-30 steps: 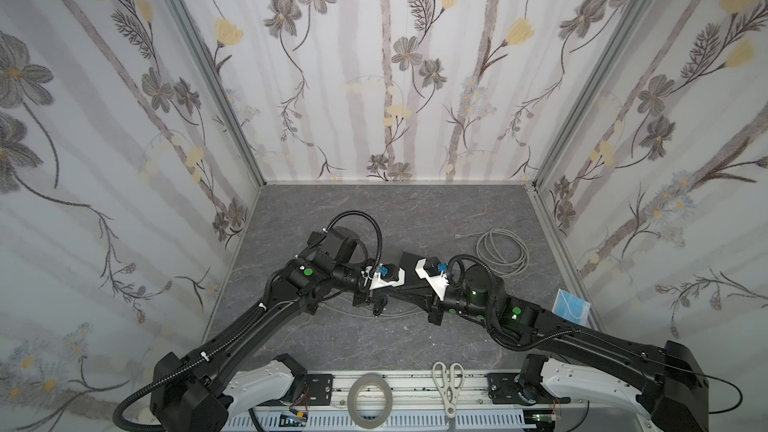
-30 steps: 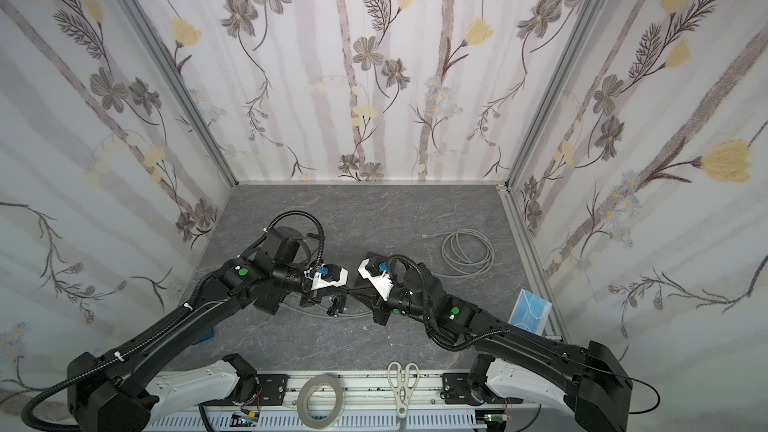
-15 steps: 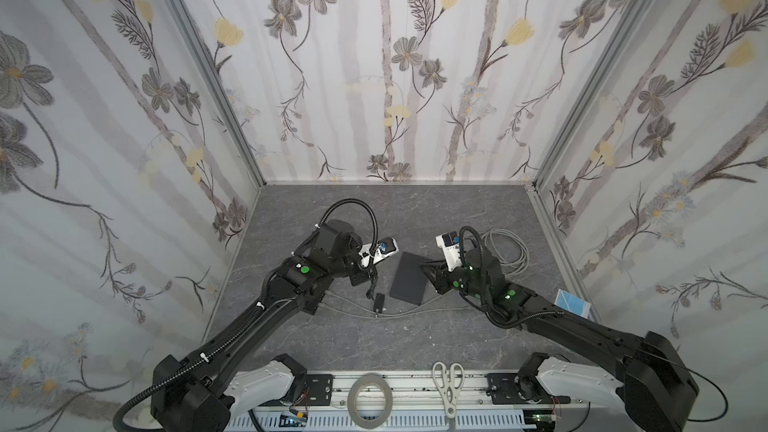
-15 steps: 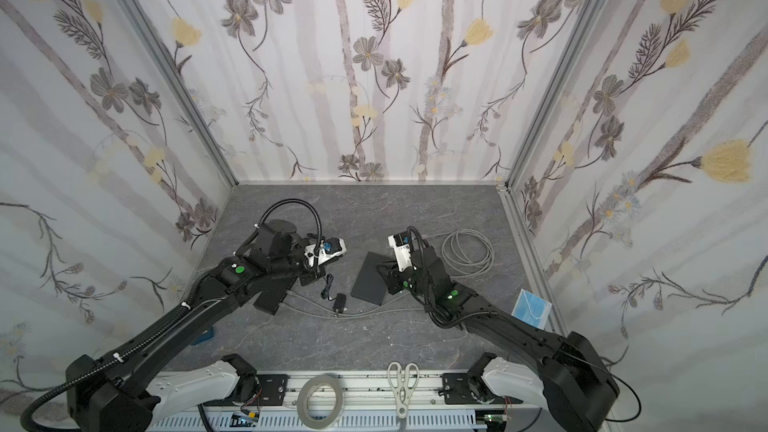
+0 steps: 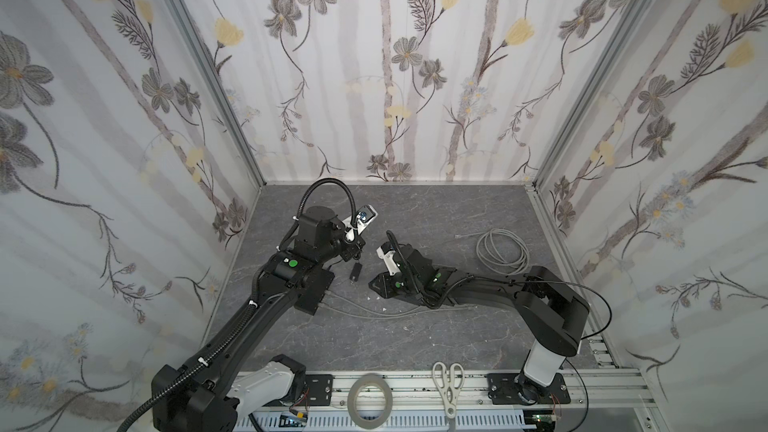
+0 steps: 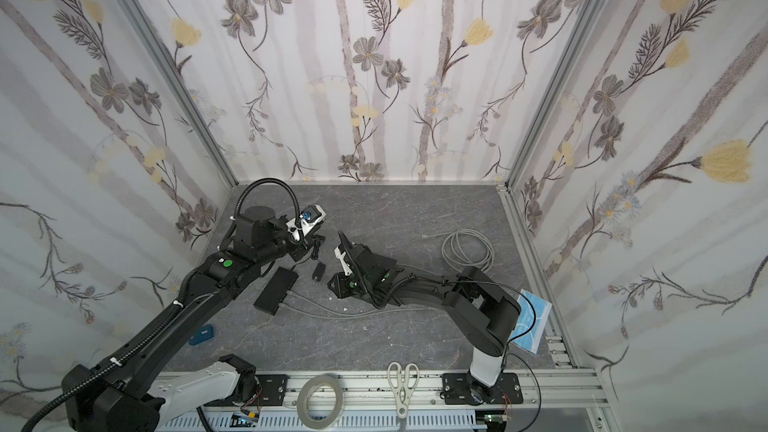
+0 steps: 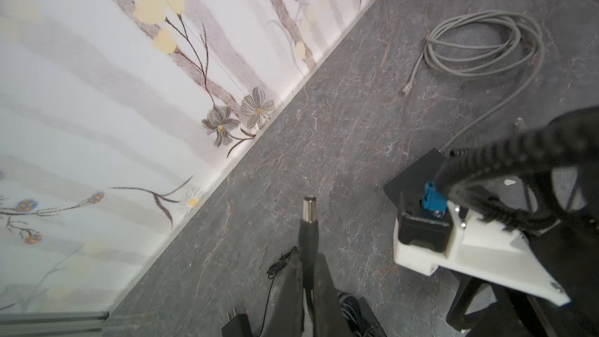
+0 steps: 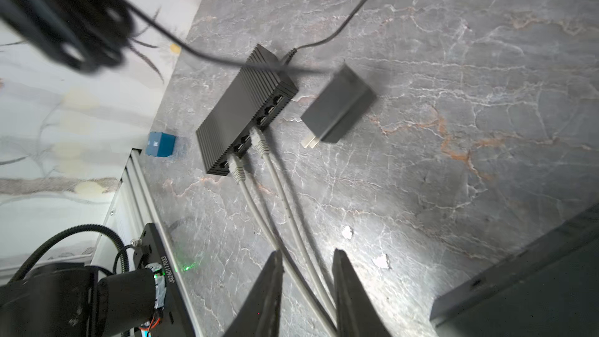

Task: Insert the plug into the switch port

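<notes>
Both arms have moved left since a second ago, when they met over the middle of the desk [image 5: 415,334].

In both top views the left gripper [image 5: 352,252] now sits toward the left rear of the desk. The right gripper [image 5: 373,285] is low near the middle, aimed at the left edge. The switch [image 6: 276,290] lies flat near the left edge, partly under the left arm. Two grey cables [image 6: 316,309] run from it toward the middle. The power adapter [image 6: 318,271] sits between the switch and the right gripper; resting or dangling, cannot tell.

Left wrist view: the left gripper is clamped on the plug [image 7: 308,218], a black barrel plug. Its metal tip sticks out past the fingertips and points at the rear wall, away from the switch.

Right wrist view: the right gripper's fingers stand apart with nothing gripped, and the grey cables pass on the desk under the gap. The switch's port row faces this camera, with two ports taken by the grey cables. The power adapter is blurred beside it.

The plug is not in yet. The move reads as a reset: the plug likely needs turning round and carrying back to the switch. Its power socket is not clearly visible.
</notes>
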Action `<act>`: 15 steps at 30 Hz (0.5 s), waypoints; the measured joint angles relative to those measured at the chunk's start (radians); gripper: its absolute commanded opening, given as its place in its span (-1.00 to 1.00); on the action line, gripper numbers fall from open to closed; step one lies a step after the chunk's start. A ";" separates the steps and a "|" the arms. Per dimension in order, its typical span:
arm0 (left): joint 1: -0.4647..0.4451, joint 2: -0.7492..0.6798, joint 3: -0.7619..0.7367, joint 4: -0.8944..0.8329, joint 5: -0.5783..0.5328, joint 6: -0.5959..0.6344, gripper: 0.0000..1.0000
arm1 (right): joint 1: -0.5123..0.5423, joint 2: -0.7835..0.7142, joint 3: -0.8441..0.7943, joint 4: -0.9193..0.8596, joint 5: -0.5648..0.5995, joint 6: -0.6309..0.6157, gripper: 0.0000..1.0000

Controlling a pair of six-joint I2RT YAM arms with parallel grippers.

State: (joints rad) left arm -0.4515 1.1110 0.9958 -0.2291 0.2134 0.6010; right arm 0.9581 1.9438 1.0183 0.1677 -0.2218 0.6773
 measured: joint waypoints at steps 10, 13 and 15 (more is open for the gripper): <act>-0.021 -0.014 -0.092 0.017 0.095 -0.032 -1.00 | 0.009 0.051 -0.080 -0.041 0.116 0.122 -0.40; -0.046 0.002 -0.093 0.014 0.123 -0.032 -1.00 | 0.009 0.020 -0.120 -0.039 0.141 0.134 -0.40; -0.055 0.014 -0.091 0.007 0.132 -0.032 -1.00 | 0.008 0.007 -0.136 -0.038 0.149 0.141 -0.41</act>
State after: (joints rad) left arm -0.5060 1.1252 0.9051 -0.2218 0.3454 0.5690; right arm 0.9665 1.9507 0.8825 0.1295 -0.0731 0.8181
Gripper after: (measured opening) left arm 0.061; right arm 0.300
